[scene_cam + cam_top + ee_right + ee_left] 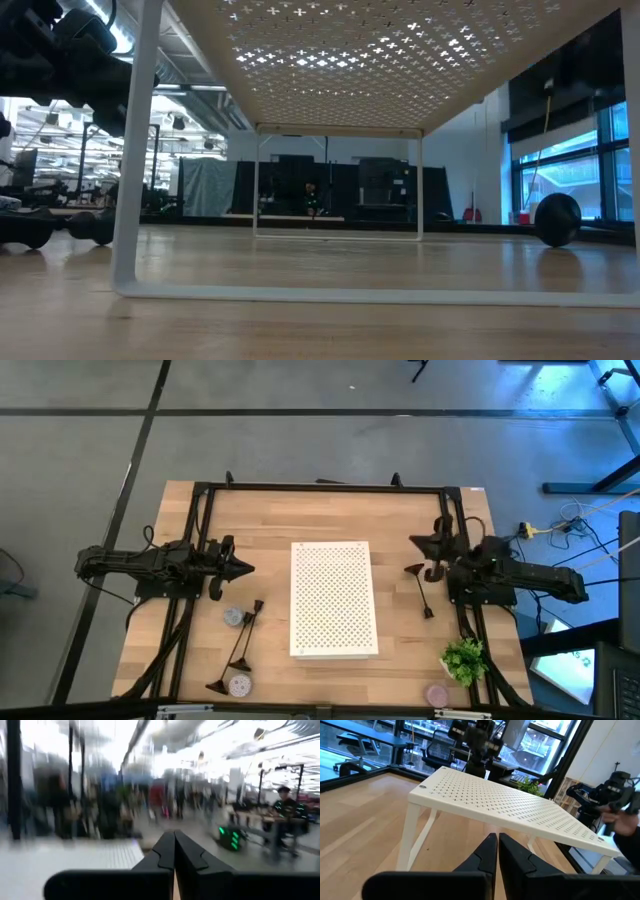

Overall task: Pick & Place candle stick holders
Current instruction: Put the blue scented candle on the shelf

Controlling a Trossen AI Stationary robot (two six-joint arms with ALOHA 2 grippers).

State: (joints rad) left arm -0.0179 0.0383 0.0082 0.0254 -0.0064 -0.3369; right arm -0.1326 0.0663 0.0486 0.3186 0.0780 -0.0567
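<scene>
Candle stick holders, slim and black with round flat bases and thin stems: two lie side by side on the pale wooden table [400,660] left of the white perforated metal riser [333,598]; a third [420,588] lies right of it, seemingly just beside the right gripper [436,560]. Both arms reach level toward the riser; the left gripper [497,851] and right one have fingers pressed together, empty.
</scene>
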